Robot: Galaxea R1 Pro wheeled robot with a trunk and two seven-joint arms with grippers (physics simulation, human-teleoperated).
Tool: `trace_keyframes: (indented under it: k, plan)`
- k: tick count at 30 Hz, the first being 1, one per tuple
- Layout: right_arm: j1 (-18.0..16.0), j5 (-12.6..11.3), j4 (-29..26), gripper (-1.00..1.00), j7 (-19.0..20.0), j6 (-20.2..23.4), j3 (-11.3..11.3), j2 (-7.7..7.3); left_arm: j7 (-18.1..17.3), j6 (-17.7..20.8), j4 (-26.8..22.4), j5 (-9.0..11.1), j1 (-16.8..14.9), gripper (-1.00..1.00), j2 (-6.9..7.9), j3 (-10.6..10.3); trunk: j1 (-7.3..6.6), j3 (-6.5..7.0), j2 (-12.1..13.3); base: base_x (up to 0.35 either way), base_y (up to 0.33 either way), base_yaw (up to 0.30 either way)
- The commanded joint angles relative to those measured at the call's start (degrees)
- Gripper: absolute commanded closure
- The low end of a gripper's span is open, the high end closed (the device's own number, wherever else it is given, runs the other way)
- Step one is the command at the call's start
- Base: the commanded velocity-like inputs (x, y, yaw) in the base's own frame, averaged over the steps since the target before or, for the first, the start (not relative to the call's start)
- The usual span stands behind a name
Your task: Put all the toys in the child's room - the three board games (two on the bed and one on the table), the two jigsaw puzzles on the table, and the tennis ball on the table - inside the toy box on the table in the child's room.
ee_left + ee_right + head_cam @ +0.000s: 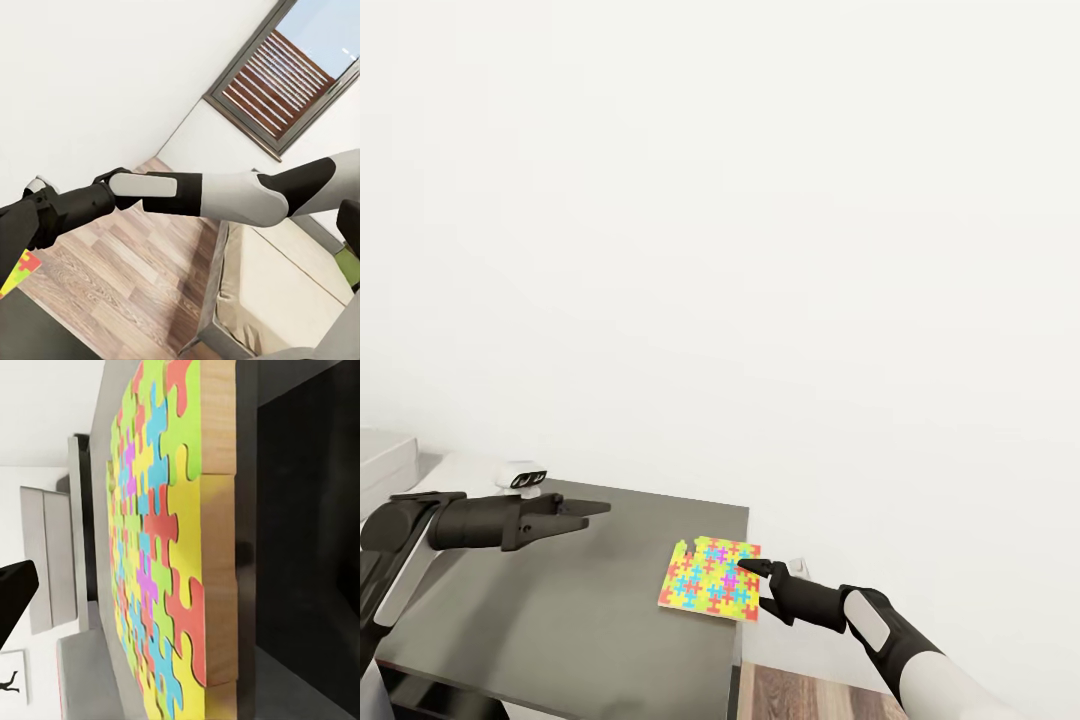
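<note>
White wall behind dark grey matte desk top [560,600], where a thin square jigsaw puzzle [712,578] of yellow, red, blue, green and pink interlocking pieces on a wood-edged slab lies at the right edge, right gripper [752,580] touching it, grip unclear, left gripper [595,510] hovering, fingers wide open.

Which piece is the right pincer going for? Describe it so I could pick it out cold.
On the dark grey table, look to its right edge. The puzzle lies flat there, right beside the right pincer. It is a thin squarish slab in a bright mosaic of yellow, red, blue and green interlocking pieces, the one colourful thing on the dark top.
</note>
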Motion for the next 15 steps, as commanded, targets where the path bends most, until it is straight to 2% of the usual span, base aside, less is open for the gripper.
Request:
trace_keyframes:
  k: [1, 15]
  plan:
    - [0.0, -0.3, 0.0, -1.00, 0.0, 0.3, 0.1, -0.02, -0.2, 0.6, 0.0, 0.0, 0.0, -1.00, 0.00, 0.0, 0.00, -0.07, 0.0, 0.000, 0.000, 0.000]
    - [0.0, -0.3, 0.0, -1.00, 0.0, 0.3, 0.1, -0.02, -0.2, 0.7, 0.0, 0.0, 0.0, -1.00, 0.00, 0.0, 0.00, -0.07, 0.0, 0.000, 0.000, 0.000]
